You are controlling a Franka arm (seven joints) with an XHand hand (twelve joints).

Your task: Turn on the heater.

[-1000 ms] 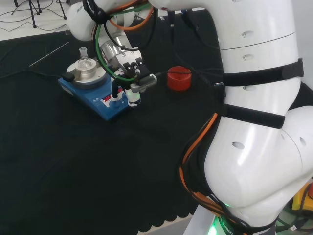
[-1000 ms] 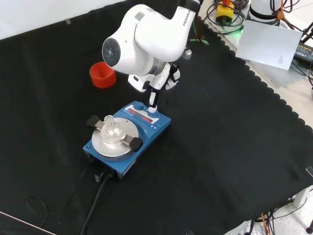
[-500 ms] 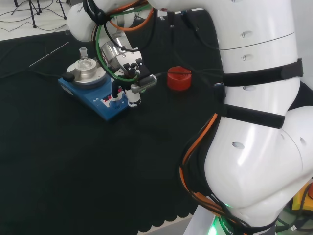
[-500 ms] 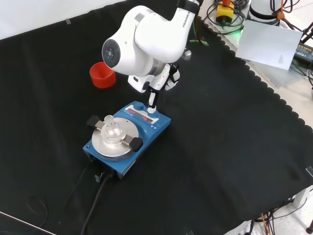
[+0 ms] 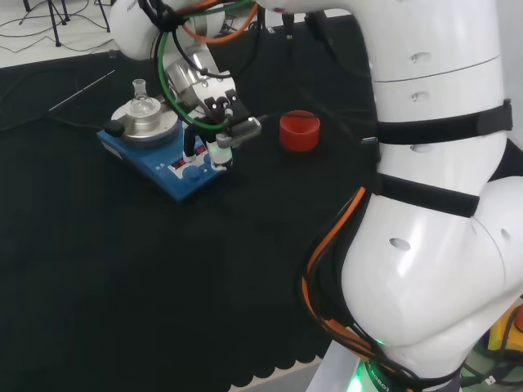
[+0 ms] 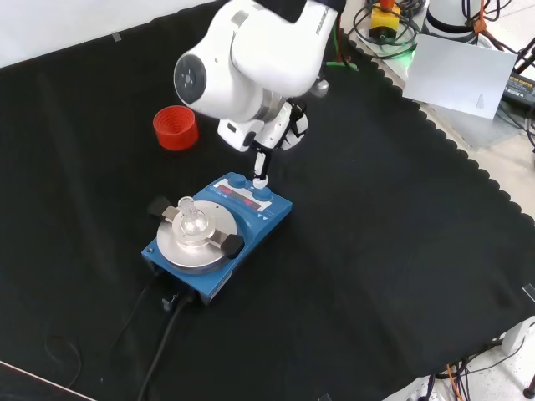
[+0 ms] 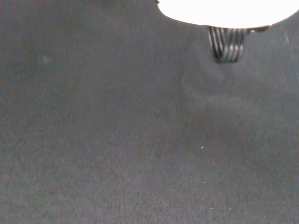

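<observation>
The heater [image 5: 173, 175] is a blue box with a round metal plate [image 5: 148, 122] and a small clear flask [image 5: 140, 96] on it. In the front view the heater [image 6: 255, 227] shows a red display and knobs on its panel, on the side toward the arm. The hand [image 5: 215, 114] hovers over that panel. One straight finger [image 6: 261, 164] points down at a knob, its tip at or just above it. The rest of the hand [image 6: 282, 132] is tucked under the big white link. The wrist view looks past a blurred white part of the hand [image 7: 224, 10] at black cloth.
A red ribbed ring [image 5: 299, 131] stands on the cloth to the right of the heater in the head view, and as the red ring [image 6: 175, 128] above and left of it in the front view. A black cable [image 6: 159, 355] runs from the heater's near end.
The hand and the arm's link have risen a little, and the pointing finger's tip has lifted slightly from the heater's panel. The heater and the flask have not moved.
</observation>
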